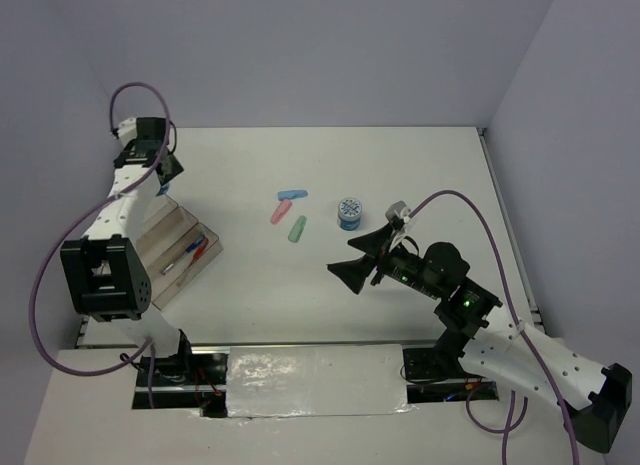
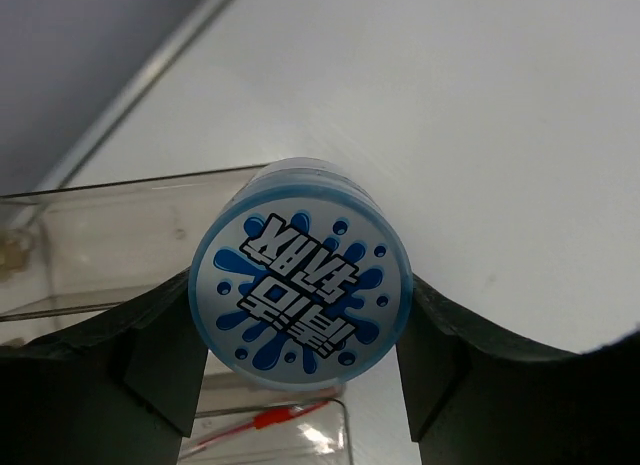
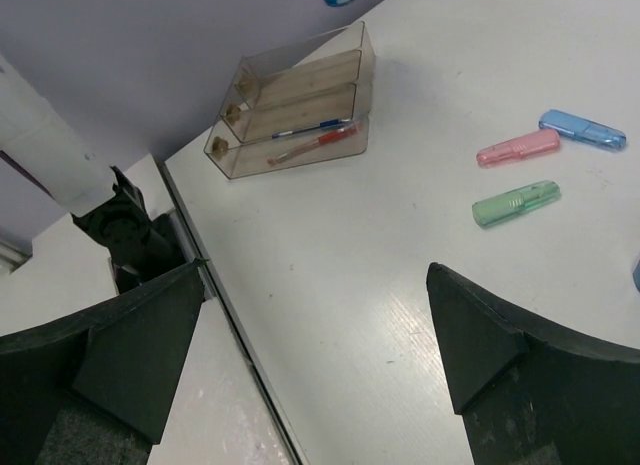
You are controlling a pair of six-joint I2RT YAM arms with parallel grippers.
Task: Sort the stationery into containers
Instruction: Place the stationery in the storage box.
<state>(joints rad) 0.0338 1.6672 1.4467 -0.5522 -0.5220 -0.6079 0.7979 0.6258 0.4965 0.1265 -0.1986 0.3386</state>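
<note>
So, I've got the left gripper [image 2: 302,315] clamped on one of the blue-and-white tubs [image 2: 300,285]. The fingers [image 2: 150,355] pinch it by the rim on both sides, and its printed face points at the wrist camera. I reckon a rim grip is the sensible one here, since it leaves the underside free and the tub can go straight down into a slot.

The tub hangs over the clear tray [image 2: 100,235], above the tray's far end going by the top view. It hides most of what's under it, so I honestly can't tell which compartment it's lined up with. The red pen [image 3: 312,145] and blue pen [image 3: 310,128] lie lengthwise in the tray's nearest compartment. My guess is the tub belongs in one of the slots beyond them.

The right gripper [image 3: 315,285] is spread as wide as it goes and has nothing in it. It hovers well to the right of the tray and aims back toward it, parked out of the left arm's way as far as I can judge.

Everything else sits out on the table [image 1: 420,165], off to the tray's right. The blue capsule [image 1: 292,195], pink capsule [image 1: 280,213] and green capsule [image 1: 297,229] are in a loose cluster. The second tub [image 1: 350,213] is a bit farther from the tray than they are, and it's the piece closest to the right gripper. That makes it the natural next grab for that arm, I'd say.
</note>
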